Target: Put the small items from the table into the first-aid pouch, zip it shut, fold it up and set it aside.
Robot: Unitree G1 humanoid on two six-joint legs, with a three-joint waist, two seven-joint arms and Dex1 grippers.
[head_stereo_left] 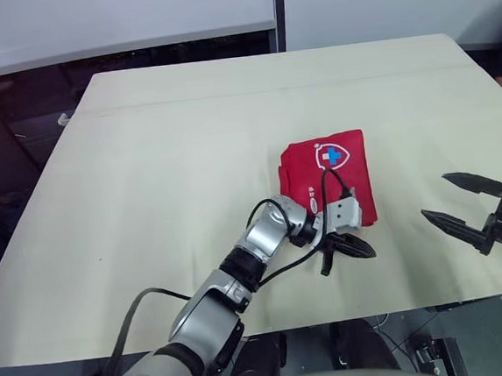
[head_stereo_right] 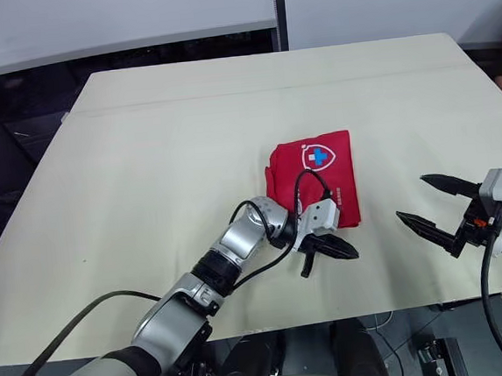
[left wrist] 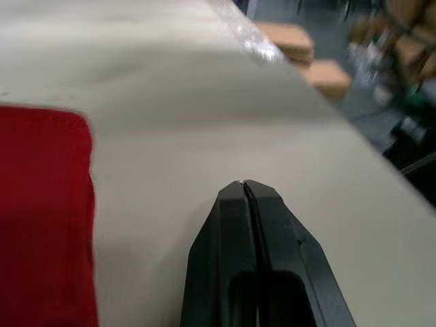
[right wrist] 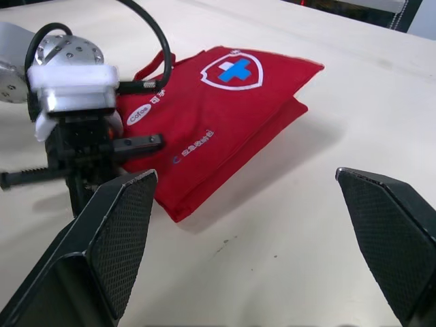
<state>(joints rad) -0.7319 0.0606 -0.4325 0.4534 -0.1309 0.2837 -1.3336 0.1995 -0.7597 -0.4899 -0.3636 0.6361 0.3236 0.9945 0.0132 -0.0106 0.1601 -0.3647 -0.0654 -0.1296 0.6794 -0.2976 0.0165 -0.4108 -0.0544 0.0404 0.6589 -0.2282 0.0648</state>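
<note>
Left arm (head_stereo_left: pixel 264 233) is reaching out from the near table edge toward the middle-right of the table (head_stereo_left: pixel 169 160). Left gripper (head_stereo_left: pixel 367 250) is sitting low over the tabletop. Its two black fingers (left wrist: pixel 225 259) are pressing flat together with no gap, gripping nothing, tips pointing to the robot's right.

Surroundings:
- Black cable (head_stereo_left: pixel 328 184) is looping up from the left wrist and crossing in front of the first-aid pouch (head_stereo_left: pixel 341 167), hiding a thin strip of it in the head views.
- White wrist block (head_stereo_left: pixel 346 213) is covering part of the pouch's near edge in those views.
- A faint seam (head_stereo_left: pixel 269 90) is running across the far part of the table.
- Cardboard boxes (left wrist: pixel 293 41) are standing on the floor beyond the table edge that the left fingers are pointing toward.

Pouch: red, white shield with blue cross facing up, lying flat and folded in two layers, right of table centre. Zip state: cannot tell.

Pouch vs. fingers:
- The closed left fingers are lying just beside the pouch's near right corner, over bare table, pointing away from it. Whether the wrist is touching the pouch edge, cannot tell.
- Right gripper (head_stereo_left: pixel 435 196) is hovering near the table's right edge, fingers spread wide and empty, opening facing the pouch. It is well apart from the pouch, with bare tabletop between.
</note>
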